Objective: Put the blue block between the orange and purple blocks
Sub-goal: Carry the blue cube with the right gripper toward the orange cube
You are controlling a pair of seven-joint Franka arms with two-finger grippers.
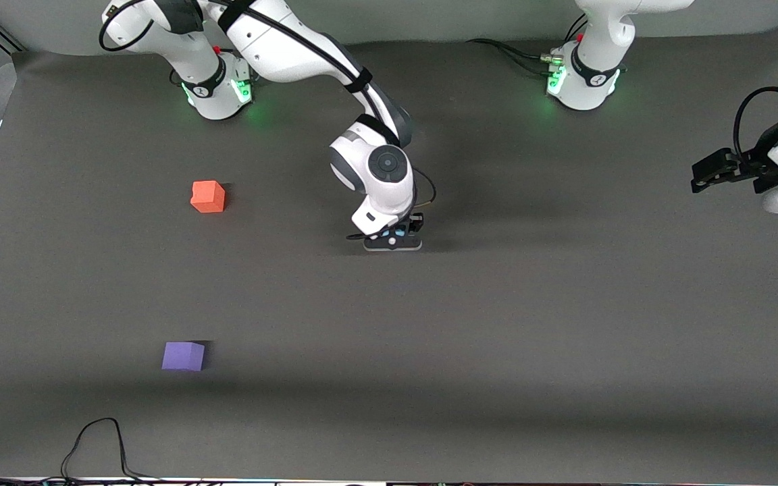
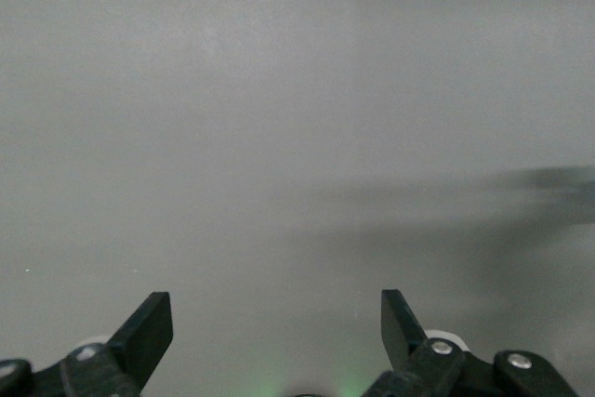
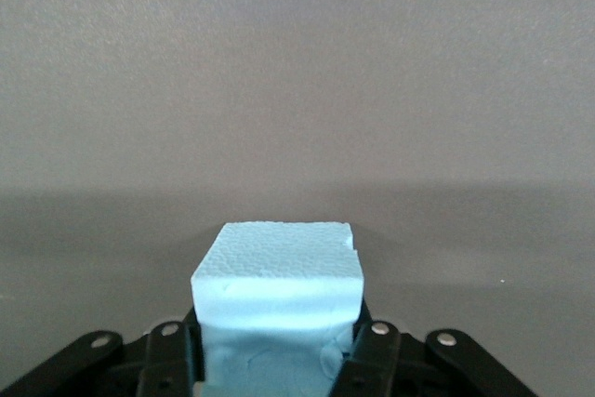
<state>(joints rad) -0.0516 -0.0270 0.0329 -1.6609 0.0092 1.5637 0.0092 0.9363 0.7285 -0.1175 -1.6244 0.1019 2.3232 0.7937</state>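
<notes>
Purple block: the purple block (image 1: pixel 183 356) sits on the worktop (image 1: pixel 497 351) nearest the front camera, toward the right arm's end.
Blue block: the blue block (image 3: pixel 277 297) is at the middle of the worktop, farther from the camera than the purple one. In the front view only a sliver of it (image 1: pixel 390 235) shows under the wrist.
Right gripper: the right gripper (image 1: pixel 394 241) is down at the worktop, and its fingers (image 3: pixel 370 352) are pressed against the blue block's two sides, so the cube sits squarely between them.
Orange block: the orange block (image 1: pixel 208 196) lies farther from the camera than the purple one, roughly in line with it, with a bare gap between them.
Left gripper: the left gripper (image 1: pixel 710 172) waits over the left arm's end of the worktop, its fingers (image 2: pixel 144 334) spread wide on nothing.
Progress: the grasp looks made. Lifting, carrying toward the right arm's end and setting the cube down in the gap are not yet done.
</notes>
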